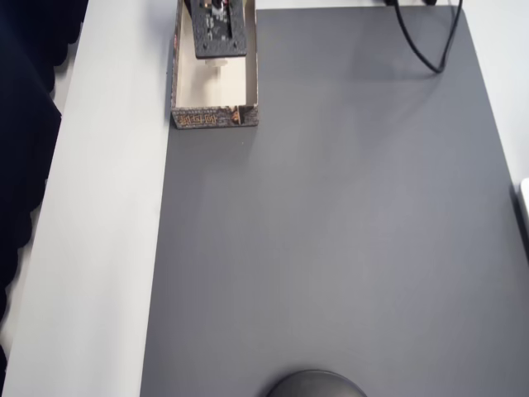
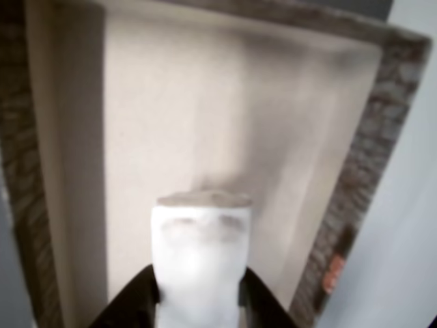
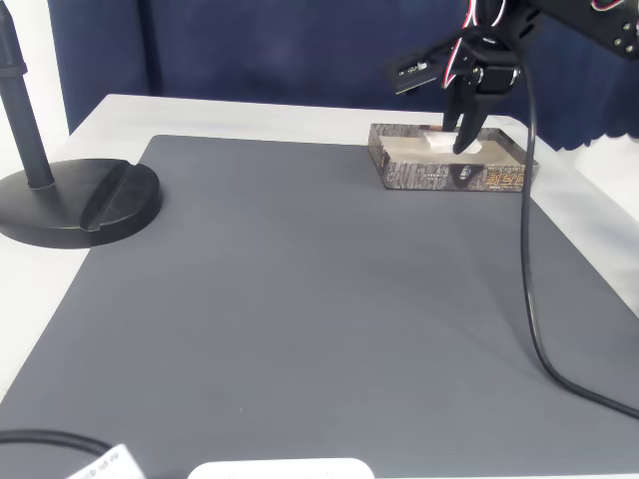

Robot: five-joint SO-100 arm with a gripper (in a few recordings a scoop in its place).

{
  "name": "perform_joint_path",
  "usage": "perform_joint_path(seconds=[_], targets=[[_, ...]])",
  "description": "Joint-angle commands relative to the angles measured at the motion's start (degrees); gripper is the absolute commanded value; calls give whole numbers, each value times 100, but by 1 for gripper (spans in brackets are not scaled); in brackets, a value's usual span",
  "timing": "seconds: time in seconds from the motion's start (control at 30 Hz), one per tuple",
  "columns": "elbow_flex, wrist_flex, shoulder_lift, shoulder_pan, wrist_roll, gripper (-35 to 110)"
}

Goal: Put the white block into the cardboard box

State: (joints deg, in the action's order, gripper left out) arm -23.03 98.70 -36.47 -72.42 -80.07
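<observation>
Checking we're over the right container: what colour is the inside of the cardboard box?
Cream-white inside the cardboard box, clearest in the wrist view.

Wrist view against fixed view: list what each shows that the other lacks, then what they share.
Wrist view alone: the white block seen close between the two dark fingers, with the box's cream floor beneath it.

Fixed view alone: the grey mat, a black round stand base at the left, a black cable trailing over the mat, and a blue curtain behind the table.

Both: the gripper holding the block over the cardboard box, whose mottled brown walls show in each.
</observation>
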Motion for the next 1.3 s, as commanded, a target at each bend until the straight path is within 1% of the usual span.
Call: perform_joint_path(seconds=[0.0, 0.27, 0.7, 0.93, 1.03, 1.1, 1.17, 1.27], targets=[[519, 70, 0, 62, -70, -2], [879, 70, 352, 158, -88, -1], [888, 70, 431, 167, -97, 0], [896, 44, 448, 132, -167, 6], [949, -18, 448, 114, -176, 12], [976, -132, 448, 105, -255, 21], [984, -281, 439, 105, -668, 31], [993, -466, 378, 123, -914, 39]])
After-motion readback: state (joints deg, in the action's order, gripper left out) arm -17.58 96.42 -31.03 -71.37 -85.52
